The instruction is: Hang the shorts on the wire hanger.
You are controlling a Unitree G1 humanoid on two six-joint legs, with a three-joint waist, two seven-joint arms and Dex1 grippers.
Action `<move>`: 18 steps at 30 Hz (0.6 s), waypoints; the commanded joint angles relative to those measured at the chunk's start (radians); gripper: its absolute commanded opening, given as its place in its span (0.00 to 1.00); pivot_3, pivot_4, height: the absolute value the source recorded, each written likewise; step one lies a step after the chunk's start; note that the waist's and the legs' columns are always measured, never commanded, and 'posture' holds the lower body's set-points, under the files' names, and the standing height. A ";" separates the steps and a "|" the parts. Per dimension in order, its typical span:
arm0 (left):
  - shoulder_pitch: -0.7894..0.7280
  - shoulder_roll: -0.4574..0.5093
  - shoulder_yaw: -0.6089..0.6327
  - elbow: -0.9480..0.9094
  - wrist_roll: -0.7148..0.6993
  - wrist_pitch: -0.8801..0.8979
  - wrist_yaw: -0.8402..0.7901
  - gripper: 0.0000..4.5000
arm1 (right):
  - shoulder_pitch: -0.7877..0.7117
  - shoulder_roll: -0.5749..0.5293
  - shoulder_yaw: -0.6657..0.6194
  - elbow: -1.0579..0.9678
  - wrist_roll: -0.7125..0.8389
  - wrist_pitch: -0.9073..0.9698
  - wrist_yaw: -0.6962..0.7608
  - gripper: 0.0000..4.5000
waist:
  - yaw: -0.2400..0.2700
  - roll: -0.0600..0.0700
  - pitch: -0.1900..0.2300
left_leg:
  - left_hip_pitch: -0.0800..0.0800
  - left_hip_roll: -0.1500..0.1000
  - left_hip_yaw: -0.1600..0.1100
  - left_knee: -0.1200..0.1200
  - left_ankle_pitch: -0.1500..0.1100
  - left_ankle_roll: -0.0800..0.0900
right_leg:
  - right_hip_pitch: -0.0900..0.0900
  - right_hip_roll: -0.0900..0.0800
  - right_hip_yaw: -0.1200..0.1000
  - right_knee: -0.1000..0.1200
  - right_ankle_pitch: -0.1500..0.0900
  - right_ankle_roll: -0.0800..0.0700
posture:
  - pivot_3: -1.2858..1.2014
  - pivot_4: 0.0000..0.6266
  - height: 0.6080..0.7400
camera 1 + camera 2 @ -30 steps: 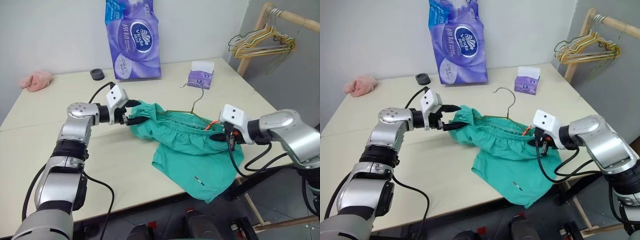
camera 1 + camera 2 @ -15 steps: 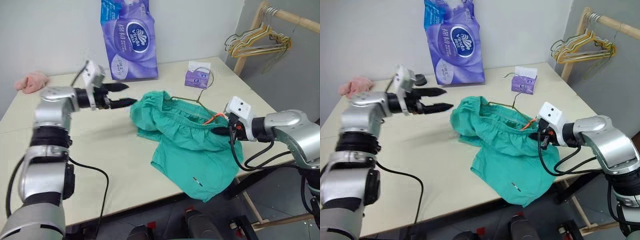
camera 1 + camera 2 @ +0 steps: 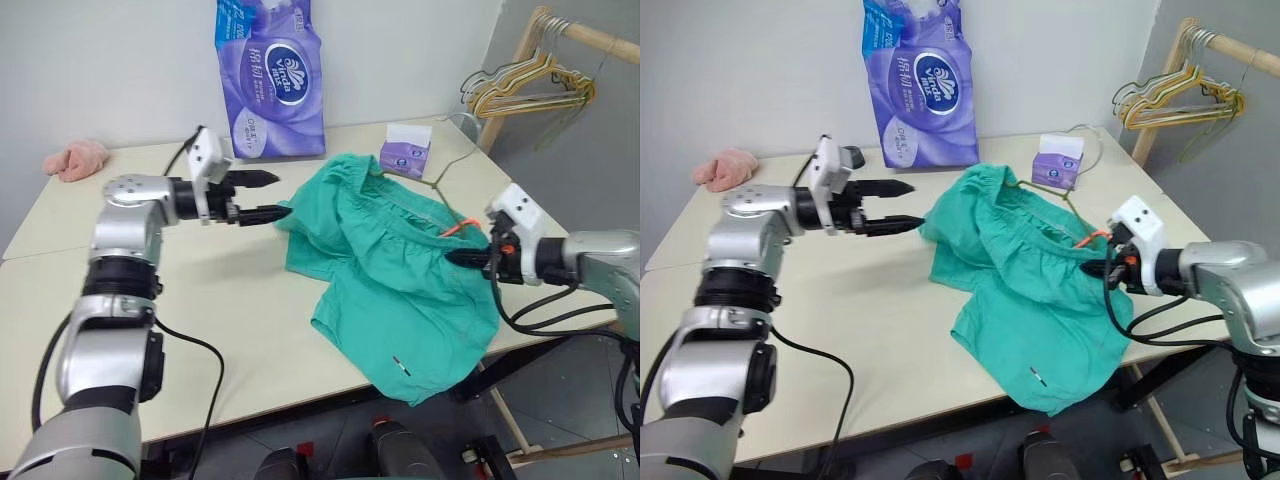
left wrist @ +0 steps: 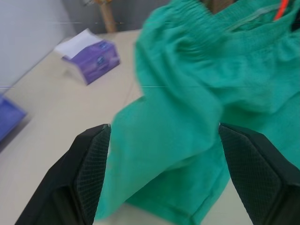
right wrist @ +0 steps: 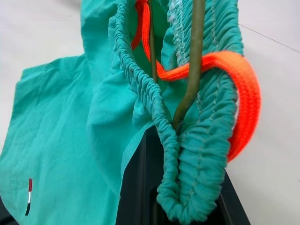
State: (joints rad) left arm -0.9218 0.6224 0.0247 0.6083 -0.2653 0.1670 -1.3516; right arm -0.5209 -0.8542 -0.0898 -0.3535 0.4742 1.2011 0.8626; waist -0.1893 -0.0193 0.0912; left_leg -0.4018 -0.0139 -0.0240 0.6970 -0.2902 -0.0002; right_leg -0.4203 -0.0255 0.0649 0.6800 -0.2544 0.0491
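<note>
At the far left of the tabletop (image 3: 120, 330) lies a pink cloth (image 3: 75, 159). The left pincer (image 3: 262, 196) hovers above the tabletop, pointing right, its 2 black fingers (image 4: 91, 164) spread wide with nothing between them; the tips stop just short of the shorts' left edge. Behind it, by the far wall, stands a purple tissue pack (image 3: 268, 78), with a small dark round thing (image 3: 851, 156) on the tabletop to its left.

The shorts (image 3: 395, 270) lie right of centre, bunched at the left, the waistband lifted toward the right, and 1 leg drooping over the near edge of the tabletop, with a small white mark (image 3: 400, 366) near its hem. The hanger (image 3: 440, 175) runs inside the waistband; its hook rises on the far side, near a purple tissue box (image 3: 405, 153). An orange drawstring (image 5: 243, 89) loops around the wire at the waistband's right end.

The right pincer (image 3: 468, 259) is pressed together on that right end, pinching the gathered waistband with the wire (image 5: 190, 70) running up beside the fold, held above the right edge of the tabletop.

At far right, a wooden rack (image 3: 590, 38) carries a bunch of yellow and pale green hangers (image 3: 525, 92).
</note>
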 commanded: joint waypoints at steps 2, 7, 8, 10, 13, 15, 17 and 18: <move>0.049 -0.102 -0.019 -0.315 -0.092 0.177 0.101 0.86 | 0.032 -0.022 -0.272 -0.085 0.079 0.250 -0.069 0.00 | -0.003 0.000 0.000 | 0.000 0.000 0.000 0.000 0.000 0.000 | 0.000 0.000 0.000 0.000 0.000 0.000 | 0.40 0.11 1.00; 0.083 -0.218 -0.099 -0.544 -0.139 0.350 0.202 0.86 | 0.120 -0.017 -0.505 -0.126 0.117 0.413 -0.159 0.00 | -0.013 0.000 0.000 | 0.001 0.001 0.000 -0.001 0.000 0.000 | 0.001 0.001 0.001 0.000 0.000 0.000 | 0.38 0.14 1.00; 0.085 -0.235 -0.117 -0.576 -0.143 0.374 0.215 0.86 | 0.141 -0.018 -0.536 -0.126 0.128 0.413 -0.184 0.00 | -0.014 0.000 0.000 | 0.001 0.001 0.000 -0.001 0.000 0.000 | 0.001 0.002 0.001 0.000 0.000 0.000 | 0.38 0.14 1.00; 0.088 -0.262 -0.171 -0.650 -0.150 0.424 0.232 0.86 | 0.210 -0.022 -0.609 -0.134 0.159 0.413 -0.236 0.00 | -0.017 0.001 0.000 | 0.001 0.001 0.001 -0.001 0.000 0.000 | 0.001 0.002 0.002 0.000 0.000 0.000 | 0.37 0.16 1.00; 0.057 -0.335 -0.267 -0.688 -0.122 0.428 0.260 0.86 | 0.299 0.002 -0.728 -0.156 0.207 0.413 -0.368 0.00 | -0.029 0.003 0.002 | 0.002 0.000 0.002 -0.001 -0.001 0.001 | 0.002 0.005 0.003 -0.001 -0.001 0.002 | 0.35 0.19 1.00; 0.036 -0.367 -0.295 -0.686 -0.123 0.423 0.261 0.86 | 0.323 0.020 -0.796 -0.183 0.224 0.413 -0.470 0.00 | -0.037 0.007 0.005 | 0.003 0.000 0.002 -0.001 -0.001 0.002 | 0.005 0.007 0.003 -0.001 -0.002 0.003 | 0.35 0.22 1.00; 0.015 -0.402 -0.308 -0.668 -0.120 0.415 0.279 0.86 | 0.348 0.018 -0.845 -0.203 0.263 0.413 -0.547 0.00 | -0.053 0.011 0.011 | 0.004 -0.002 0.005 -0.001 -0.003 0.005 | 0.007 0.007 0.006 -0.002 -0.003 0.005 | 0.34 0.23 1.00; -0.001 -0.427 -0.311 -0.647 -0.118 0.411 0.294 0.86 | 0.353 0.021 -0.874 -0.209 0.287 0.413 -0.597 0.00 | -0.061 0.013 0.016 | 0.004 -0.002 0.005 -0.001 -0.003 0.006 | 0.008 0.007 0.006 -0.002 -0.004 0.006 | 0.34 0.24 1.00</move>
State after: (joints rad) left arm -0.8819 0.2132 -0.2888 -0.0388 -0.3880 0.5986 -1.0836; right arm -0.1617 -0.8211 -0.8929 -0.5171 0.7202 1.6067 0.3380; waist -0.2503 -0.0060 0.1068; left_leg -0.3958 -0.0173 -0.0185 0.6955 -0.2945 0.0071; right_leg -0.4100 -0.0187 0.0716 0.6781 -0.2625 0.0605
